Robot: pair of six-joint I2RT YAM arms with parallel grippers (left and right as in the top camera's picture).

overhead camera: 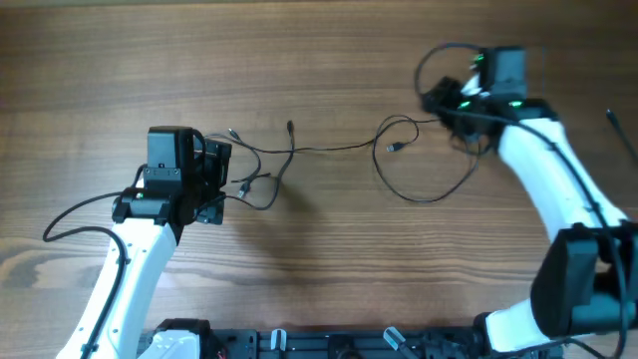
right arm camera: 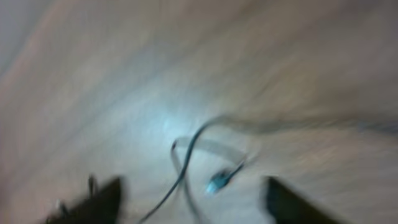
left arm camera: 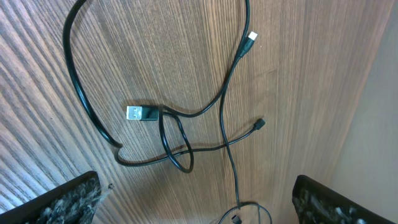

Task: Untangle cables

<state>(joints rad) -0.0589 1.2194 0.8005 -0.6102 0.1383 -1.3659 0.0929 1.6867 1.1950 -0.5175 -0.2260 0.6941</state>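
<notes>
Cables [overhead camera: 329, 149] sprawl across the wooden table [overhead camera: 319, 259] between both arms. A loose knot with a USB-A plug [left arm camera: 140, 113] sits right by the left gripper [left arm camera: 196, 202], jaws spread wide, fingers cut off by the frame. Right gripper [right arm camera: 193, 199] view is badly blurred; jaws look apart, 2 strands between them.

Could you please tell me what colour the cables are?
The cables are black; the left wrist view shows it best.

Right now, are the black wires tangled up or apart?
Tangled: the cables loop and cross each other beside the USB plug.
</notes>
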